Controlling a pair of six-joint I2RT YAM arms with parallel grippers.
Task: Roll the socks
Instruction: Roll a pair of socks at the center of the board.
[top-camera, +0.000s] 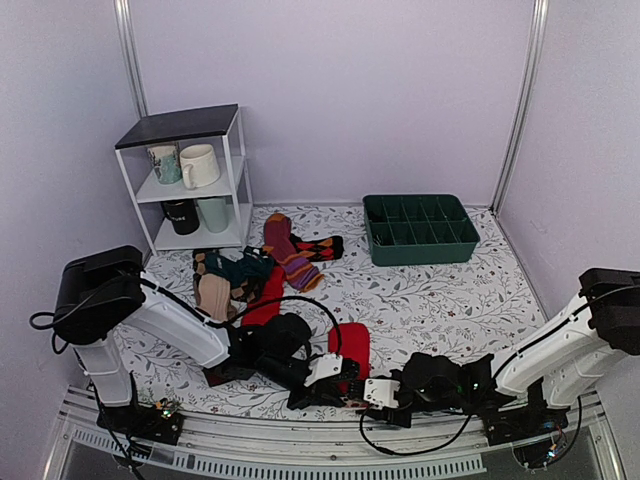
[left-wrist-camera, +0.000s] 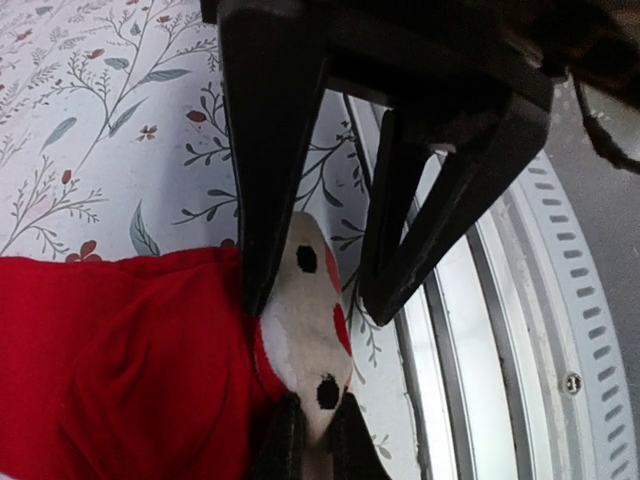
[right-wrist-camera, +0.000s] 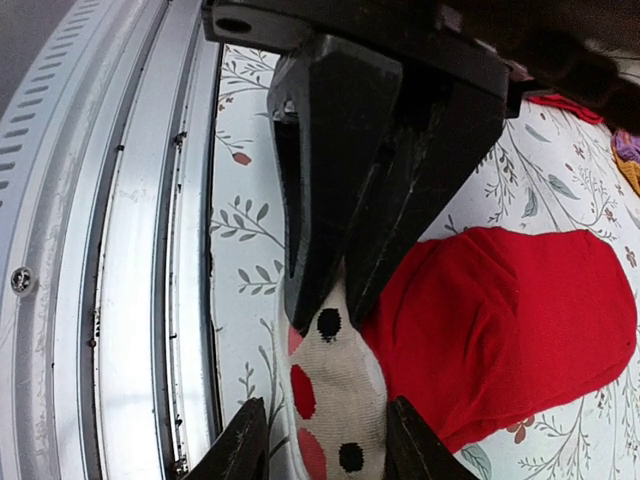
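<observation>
One red sock (top-camera: 350, 345) lies flat near the table's front edge; its cream cuff with black and red dots (left-wrist-camera: 305, 320) points toward the metal rail. My left gripper (right-wrist-camera: 330, 305) is shut on the cuff (right-wrist-camera: 345, 390), and its fingertips also show pinching it at the bottom of the left wrist view (left-wrist-camera: 310, 440). My right gripper (left-wrist-camera: 318, 305) is open, with one finger on each side of the same cuff. In the top view both grippers meet at the sock's near end: left (top-camera: 343, 385), right (top-camera: 362, 393). A second red sock (top-camera: 265, 298) lies partly under the left arm.
A pile of other socks (top-camera: 228, 275) and a maroon striped sock (top-camera: 290, 255) lie at the back left. A white shelf with mugs (top-camera: 190, 180) stands behind them. A green compartment bin (top-camera: 420, 228) sits at the back right. The metal rail (top-camera: 330, 440) runs along the front edge.
</observation>
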